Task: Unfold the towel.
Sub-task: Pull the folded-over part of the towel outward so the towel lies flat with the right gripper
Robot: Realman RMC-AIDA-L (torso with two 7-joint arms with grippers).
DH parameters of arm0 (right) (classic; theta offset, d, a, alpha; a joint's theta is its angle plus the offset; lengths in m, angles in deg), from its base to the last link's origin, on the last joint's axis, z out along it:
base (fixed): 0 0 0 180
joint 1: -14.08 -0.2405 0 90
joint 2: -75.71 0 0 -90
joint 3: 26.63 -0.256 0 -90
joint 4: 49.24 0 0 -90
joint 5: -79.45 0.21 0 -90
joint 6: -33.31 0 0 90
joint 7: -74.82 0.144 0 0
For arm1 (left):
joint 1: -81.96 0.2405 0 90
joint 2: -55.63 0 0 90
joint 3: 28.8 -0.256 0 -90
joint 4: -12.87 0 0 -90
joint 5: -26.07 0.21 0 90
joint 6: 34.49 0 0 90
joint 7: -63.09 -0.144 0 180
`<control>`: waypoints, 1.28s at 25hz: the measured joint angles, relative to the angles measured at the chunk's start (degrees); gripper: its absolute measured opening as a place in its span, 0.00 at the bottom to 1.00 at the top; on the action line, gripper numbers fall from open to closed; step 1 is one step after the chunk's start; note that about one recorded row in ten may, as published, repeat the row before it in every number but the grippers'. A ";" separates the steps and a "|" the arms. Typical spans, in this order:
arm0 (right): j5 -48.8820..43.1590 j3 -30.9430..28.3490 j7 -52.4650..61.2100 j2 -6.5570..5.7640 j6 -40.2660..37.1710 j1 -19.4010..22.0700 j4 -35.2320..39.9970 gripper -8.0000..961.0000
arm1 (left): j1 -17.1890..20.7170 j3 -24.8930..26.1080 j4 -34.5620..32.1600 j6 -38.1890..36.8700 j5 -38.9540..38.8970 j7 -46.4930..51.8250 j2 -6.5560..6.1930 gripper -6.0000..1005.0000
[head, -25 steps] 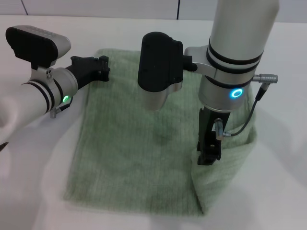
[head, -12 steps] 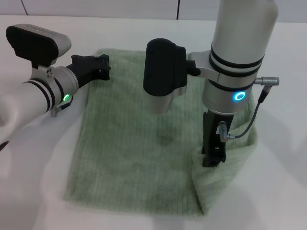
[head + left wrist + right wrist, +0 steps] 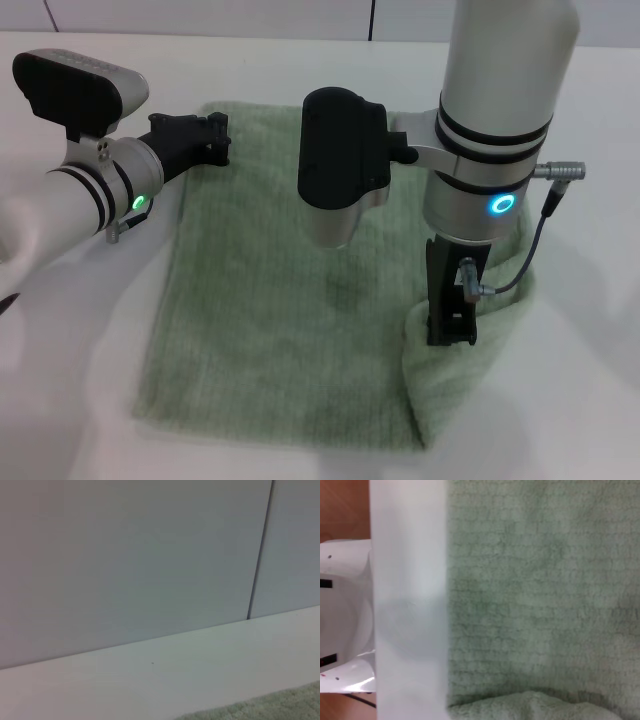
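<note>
The pale green towel (image 3: 270, 300) lies mostly flat on the white table (image 3: 70, 400). Its right side is still folded over and bunched up in a raised ridge (image 3: 475, 370). My right gripper (image 3: 450, 335) points straight down into that ridge and is shut on the towel's folded right edge. The right wrist view looks down on the ribbed towel (image 3: 535, 580) with the raised fold along one side. My left gripper (image 3: 213, 142) rests at the towel's far left corner. The left wrist view catches only a sliver of towel (image 3: 280, 707).
White tabletop surrounds the towel on all sides. A grey panelled wall (image 3: 125, 555) stands behind the table's far edge. In the right wrist view the table's near edge (image 3: 410, 605) shows, with the robot's base and brown floor beyond it.
My right gripper has moved right and a little nearer, closing on the towel's folded right edge. The left arm has stayed still.
</note>
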 joint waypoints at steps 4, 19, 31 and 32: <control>0.00 -0.02 1.68 -0.03 2.05 0.54 2.61 0.04 | -0.01 0.00 0.00 -0.01 -0.01 0.00 0.00 0.00; 2.55 5.11 10.09 -0.39 8.60 -0.90 7.06 0.04 | 0.06 0.00 -0.21 -0.22 0.02 -0.15 -0.06 0.00; 8.39 15.03 14.71 -0.46 8.92 -5.37 0.84 0.04 | 0.13 0.00 -0.61 -0.27 0.07 -0.20 -0.09 0.00; 8.81 15.88 14.91 -0.46 8.93 -5.72 0.23 0.04 | 0.13 0.00 -0.61 -0.27 0.11 -0.19 -0.09 0.00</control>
